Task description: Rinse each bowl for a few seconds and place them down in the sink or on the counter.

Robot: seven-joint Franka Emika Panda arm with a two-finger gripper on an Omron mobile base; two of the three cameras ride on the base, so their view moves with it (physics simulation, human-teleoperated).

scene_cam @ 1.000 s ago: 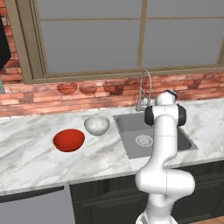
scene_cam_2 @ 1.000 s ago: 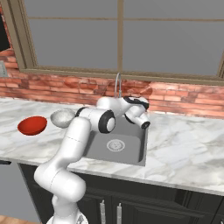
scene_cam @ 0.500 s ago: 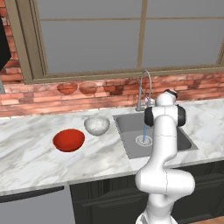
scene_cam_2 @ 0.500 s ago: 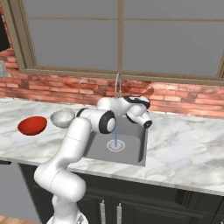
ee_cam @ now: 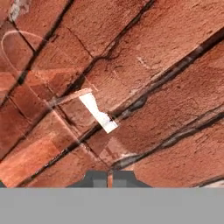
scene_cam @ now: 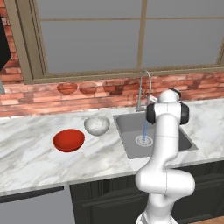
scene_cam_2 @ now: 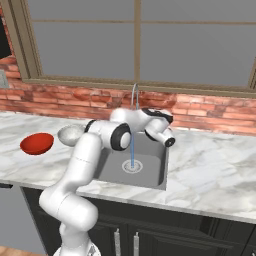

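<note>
White arm rises from the base in front of the dark cabinets, bends at a dark-jointed elbow above the grey rectangular recessed metal sink [scene_cam: 183,139] and reaches toward the red brick back wall [scene_cam_2: 210,112] behind it. In the right base view the forearm lies roughly level over the basin, with the wrist turned toward the wall beside the tall curved steel faucet [scene_cam: 144,87]. A thin blue stream of water [scene_cam_2: 132,150] falls from the faucet spout onto the round silver drain [scene_cam_2: 132,166]. Tool [ee_cam: 110,177]: in the hand view the two dark fingertips [ee_cam: 96,177] stand close together with a narrow gap, nothing between them, facing brick and mortar lines at close range. Wide shallow glossy red bowl [scene_cam: 68,140] sits on the white marble counter with grey veining [scene_cam: 26,162], left of the sink. Smaller deeper white grey-speckled bowl [scene_cam: 96,125] sits just beside it, between the red bowl and the sink's left rim, upright. Both bowls are well apart from the tool.
</note>
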